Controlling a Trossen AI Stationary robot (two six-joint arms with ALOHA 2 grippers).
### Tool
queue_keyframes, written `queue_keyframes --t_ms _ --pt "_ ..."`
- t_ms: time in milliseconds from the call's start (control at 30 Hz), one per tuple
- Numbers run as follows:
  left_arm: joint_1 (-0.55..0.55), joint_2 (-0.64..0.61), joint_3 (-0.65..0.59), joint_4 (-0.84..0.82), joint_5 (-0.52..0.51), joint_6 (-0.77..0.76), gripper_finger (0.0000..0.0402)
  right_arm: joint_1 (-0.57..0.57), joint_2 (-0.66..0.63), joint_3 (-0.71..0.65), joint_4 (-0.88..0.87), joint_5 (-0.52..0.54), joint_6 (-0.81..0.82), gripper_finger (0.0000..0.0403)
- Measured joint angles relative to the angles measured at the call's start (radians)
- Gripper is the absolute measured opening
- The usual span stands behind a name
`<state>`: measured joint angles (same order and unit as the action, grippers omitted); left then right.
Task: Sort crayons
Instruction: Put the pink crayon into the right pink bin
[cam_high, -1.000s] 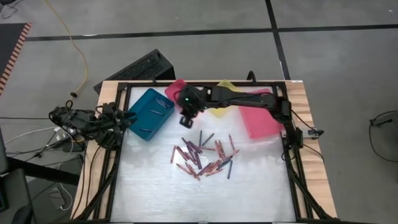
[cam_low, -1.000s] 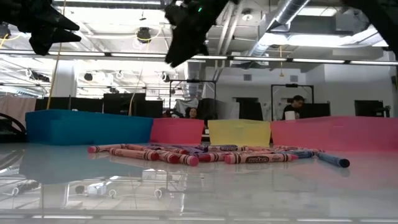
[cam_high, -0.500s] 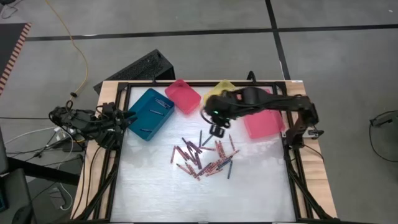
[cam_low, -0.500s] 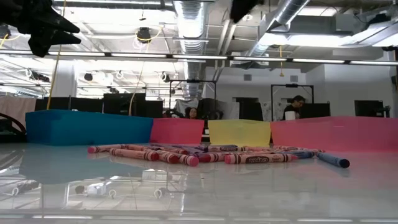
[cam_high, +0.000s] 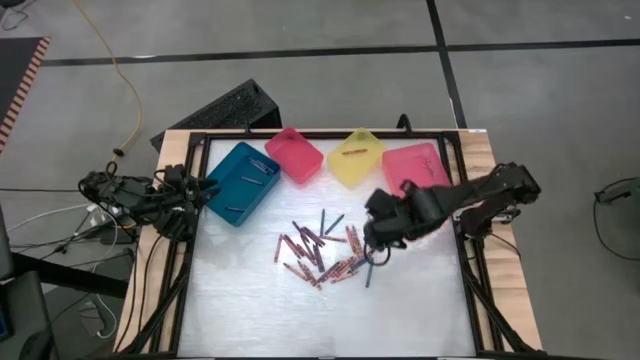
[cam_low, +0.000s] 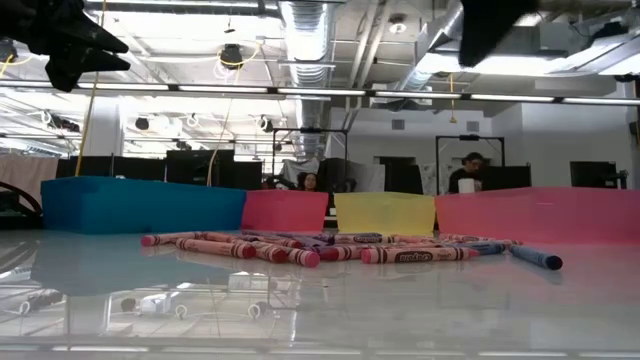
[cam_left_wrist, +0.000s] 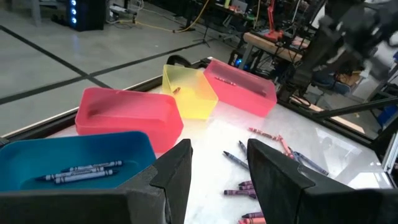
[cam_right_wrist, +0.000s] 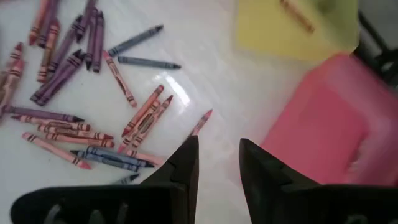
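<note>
Just beside right tool (cam_high: 372, 251): crayons (cam_high: 325, 255).

the table (cam_high: 250, 310) has a pale, shiny top inside a black frame, with wooden edges on both sides. along its far side four bins stand in a row: a teal bin (cam_high: 240, 182) with a few crayons inside, a small pink bin (cam_high: 294, 155), a yellow bin (cam_high: 356, 158) with one crayon inside, and a bigger pink bin (cam_high: 415, 175) at the right end. near the middle of the table the crayons (cam_high: 322, 250) lie loose in a scattered group, mostly red and pink, some dark blue-grey. several of them cross or touch each other. the near part of the top is bare.
</note>
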<state>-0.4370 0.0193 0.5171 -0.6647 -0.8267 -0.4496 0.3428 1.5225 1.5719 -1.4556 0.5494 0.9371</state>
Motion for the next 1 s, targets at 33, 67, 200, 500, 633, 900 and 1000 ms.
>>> queue_keyframes --t_ms 33,67,200,500,633,900,1000 --pt "0.0 0.0 0.0 0.0 0.0 0.0 0.0145 0.011 -0.005 -0.043 0.027 0.0 0.035 0.0108" --pt "0.0 0.0 0.0 0.0 0.0 0.0 0.0145 0.021 -0.008 -0.088 0.064 -0.002 0.062 0.0108" --pt "0.0 0.0 0.0 0.0 0.0 0.0 0.0145 0.038 0.002 -0.218 0.21 -0.018 0.129 0.0108" --pt "0.0 0.0 0.0 0.0 0.0 -0.004 0.0145 -0.038 0.001 -0.449 0.493 -0.035 0.163 0.0108" --pt "0.0 0.0 0.0 0.0 0.0 -0.004 0.0145 -0.105 -0.045 -0.543 0.544 -0.099 0.136 0.0108" --pt "0.0 0.0 0.0 -0.001 0.0 -0.003 0.0145 -0.192 -0.104 -0.677 0.754 -0.221 0.001 0.011" --pt "0.0 0.0 0.0 0.0 0.0 -0.004 0.0145 -0.206 -0.084 -0.694 0.769 -0.236 -0.003 0.0119"
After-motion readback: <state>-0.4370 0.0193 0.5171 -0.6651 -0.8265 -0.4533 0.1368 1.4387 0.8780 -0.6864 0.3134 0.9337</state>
